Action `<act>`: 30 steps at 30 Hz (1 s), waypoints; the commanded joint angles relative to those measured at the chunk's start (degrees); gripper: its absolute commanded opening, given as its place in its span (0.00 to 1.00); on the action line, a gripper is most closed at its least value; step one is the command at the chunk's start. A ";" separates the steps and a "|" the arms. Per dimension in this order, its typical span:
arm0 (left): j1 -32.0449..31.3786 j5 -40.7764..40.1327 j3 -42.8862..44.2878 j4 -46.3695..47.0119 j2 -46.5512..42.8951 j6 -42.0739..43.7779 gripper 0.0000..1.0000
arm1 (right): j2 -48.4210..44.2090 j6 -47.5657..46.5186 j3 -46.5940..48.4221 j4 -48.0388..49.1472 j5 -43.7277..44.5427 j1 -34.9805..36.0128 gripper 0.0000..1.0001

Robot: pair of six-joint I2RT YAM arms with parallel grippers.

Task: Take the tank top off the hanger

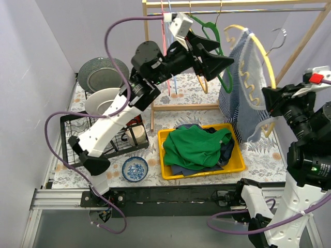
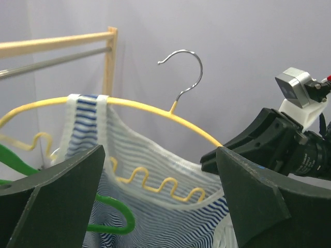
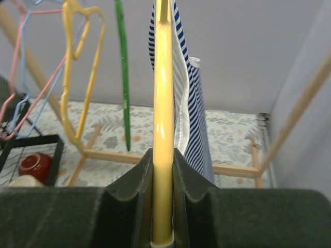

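A blue-and-white striped tank top point(image 1: 239, 90) hangs on a curved yellow hanger point(image 1: 260, 45) with a metal hook, held off the rail. My right gripper point(image 1: 270, 102) is shut on the hanger's lower right end. In the right wrist view the yellow hanger point(image 3: 163, 103) runs straight up from between the jaws of the right gripper point(image 3: 163, 160), with the tank top point(image 3: 190, 108) draped to its right. My left gripper point(image 1: 223, 56) is open just left of the garment's upper strap. In the left wrist view the tank top point(image 2: 155, 178) and the hanger point(image 2: 145, 106) fill the gap of the left gripper point(image 2: 159, 165), untouched.
A wooden rack point(image 1: 227, 4) carries a green hanger point(image 1: 211, 32) and thin pink, blue and yellow ones. Below stands a yellow bin point(image 1: 207, 173) of clothes with a green garment point(image 1: 194, 147) on top. At left are a wire dish rack point(image 1: 70, 135), plates point(image 1: 103, 75) and a blue bowl point(image 1: 135, 169).
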 commanded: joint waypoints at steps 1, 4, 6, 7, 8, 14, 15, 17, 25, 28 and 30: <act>0.00 4.94 -0.29 8.04 1.94 -2.99 0.88 | -2.45 0.22 -7.86 7.87 -9.91 3.42 0.01; 0.00 6.17 -0.56 10.17 4.14 -3.25 0.85 | -2.98 -2.07 -7.70 5.69 -8.97 5.36 0.01; 0.00 8.18 -0.56 10.96 5.20 -3.60 0.81 | -2.98 -3.04 -7.60 5.33 -8.96 5.63 0.01; -0.08 8.80 -0.65 11.32 5.64 -3.95 0.81 | -3.16 -3.04 -8.30 5.41 -9.83 5.80 0.01; -0.17 9.59 -1.08 11.58 6.25 -4.13 0.80 | -3.51 -2.69 -8.66 6.02 -10.18 5.81 0.01; -0.61 10.39 -1.35 13.60 7.75 -4.48 0.77 | -2.81 -2.08 -8.40 5.94 -12.65 5.81 0.01; -0.52 10.30 -0.74 13.69 8.53 -4.48 0.77 | -2.63 -1.73 -8.40 6.29 -12.91 5.81 0.01; -0.61 10.04 -0.12 13.69 9.24 -4.48 0.75 | -2.37 -1.46 -8.48 6.55 -13.97 5.81 0.01; -1.05 6.26 2.24 12.47 12.84 -1.59 0.67 | -0.70 -0.58 -6.11 7.17 -15.72 5.81 0.01; -1.14 6.35 3.74 12.02 14.25 -1.67 0.67 | -0.17 -0.14 -6.11 7.00 -16.78 5.89 0.01; -1.23 6.09 3.75 12.37 14.52 -1.76 0.65 | -0.17 -0.66 -6.20 6.82 -16.78 5.81 0.01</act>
